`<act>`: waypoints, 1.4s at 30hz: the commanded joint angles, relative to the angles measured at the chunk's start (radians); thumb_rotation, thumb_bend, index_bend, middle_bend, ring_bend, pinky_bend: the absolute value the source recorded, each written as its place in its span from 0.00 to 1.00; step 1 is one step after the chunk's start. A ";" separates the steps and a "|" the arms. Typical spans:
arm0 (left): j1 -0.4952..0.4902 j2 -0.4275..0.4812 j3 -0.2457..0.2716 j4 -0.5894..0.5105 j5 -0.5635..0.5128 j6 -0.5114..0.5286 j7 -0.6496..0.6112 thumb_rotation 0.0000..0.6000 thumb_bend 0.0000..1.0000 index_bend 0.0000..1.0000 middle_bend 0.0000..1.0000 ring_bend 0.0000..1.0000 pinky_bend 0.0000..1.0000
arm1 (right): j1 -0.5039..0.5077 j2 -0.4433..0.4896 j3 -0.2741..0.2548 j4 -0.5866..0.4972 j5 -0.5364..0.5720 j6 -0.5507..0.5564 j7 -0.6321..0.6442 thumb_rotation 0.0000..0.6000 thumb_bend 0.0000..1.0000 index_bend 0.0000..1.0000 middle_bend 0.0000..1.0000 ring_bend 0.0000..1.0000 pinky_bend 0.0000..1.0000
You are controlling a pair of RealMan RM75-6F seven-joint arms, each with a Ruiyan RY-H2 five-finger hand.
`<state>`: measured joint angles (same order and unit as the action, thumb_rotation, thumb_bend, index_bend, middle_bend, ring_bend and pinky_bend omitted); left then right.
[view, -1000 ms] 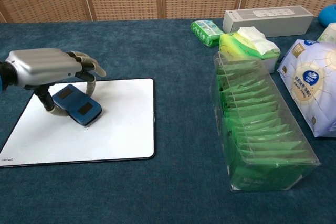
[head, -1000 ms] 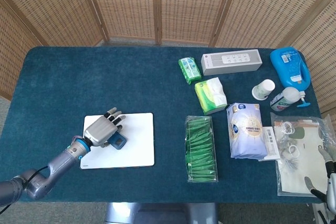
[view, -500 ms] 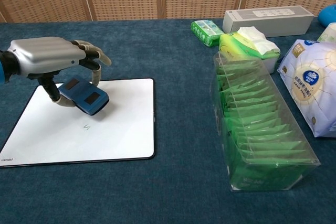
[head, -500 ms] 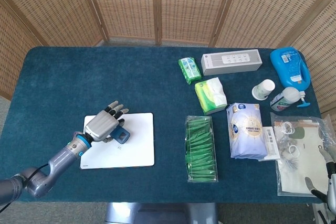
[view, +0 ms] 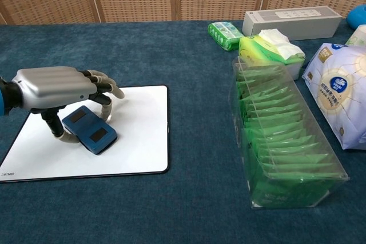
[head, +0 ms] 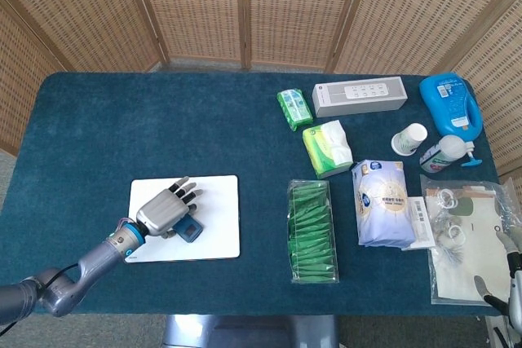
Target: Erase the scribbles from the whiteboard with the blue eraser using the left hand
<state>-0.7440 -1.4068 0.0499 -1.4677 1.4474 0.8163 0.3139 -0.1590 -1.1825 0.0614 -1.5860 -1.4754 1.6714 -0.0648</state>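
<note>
1. The left hand (view: pixel 57 87) holds the blue eraser (view: pixel 90 130) between thumb and curled fingers, pressing it flat on the whiteboard (view: pixel 137 135), on the board's left-centre part. In the chest view no scribble shows on the bare white around the eraser; whether any mark lies under the hand or eraser cannot be told.

2. Risk, as I judge it: the grip looks light and sits over the eraser's upper end, so a fast stroke could twist the eraser out from under the fingers, or tip it onto an edge so it skips over ink.

3. A second risk: the whiteboard lies loose on the blue tablecloth (head: pixel 98 120), so a hard sideways push could slide the whole board rather than wipe it. A long rightward stroke could also run the eraser off the board's right edge.

4. The clear box of green packets (head: pixel 312 231) stands well apart to the right, so I see little chance of a knock there.

5. The head view shows the left forearm and, at the far right bottom corner, part of the right hand (head: pixel 510 283) near a clear bag (head: pixel 465 238); its fingers are too cropped to read. The chest view omits that hand but shows the thumb hooked beside the eraser.
</note>
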 commanded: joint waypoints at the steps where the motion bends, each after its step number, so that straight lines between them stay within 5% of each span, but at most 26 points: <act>1: 0.001 0.004 0.008 -0.018 0.009 0.000 0.008 1.00 0.28 0.70 0.14 0.00 0.00 | 0.001 0.000 0.000 0.000 -0.002 0.000 0.001 1.00 0.23 0.14 0.11 0.00 0.03; 11: -0.001 0.024 0.020 -0.079 0.042 0.004 -0.001 1.00 0.28 0.70 0.14 0.00 0.00 | -0.001 -0.003 0.000 0.007 -0.001 0.000 0.008 1.00 0.23 0.14 0.11 0.00 0.03; 29: -0.002 -0.012 -0.024 0.002 -0.002 0.030 0.073 1.00 0.28 0.71 0.13 0.00 0.00 | -0.002 -0.003 0.001 0.009 0.000 0.002 0.010 1.00 0.23 0.14 0.11 0.00 0.03; 42: 0.004 -0.022 0.001 -0.005 0.016 0.027 0.068 1.00 0.28 0.72 0.12 0.00 0.00 | -0.005 -0.001 0.001 0.010 0.001 0.004 0.012 1.00 0.23 0.14 0.11 0.00 0.03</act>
<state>-0.7404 -1.4303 0.0482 -1.4704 1.4609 0.8416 0.3826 -0.1638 -1.1836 0.0623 -1.5762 -1.4746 1.6753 -0.0525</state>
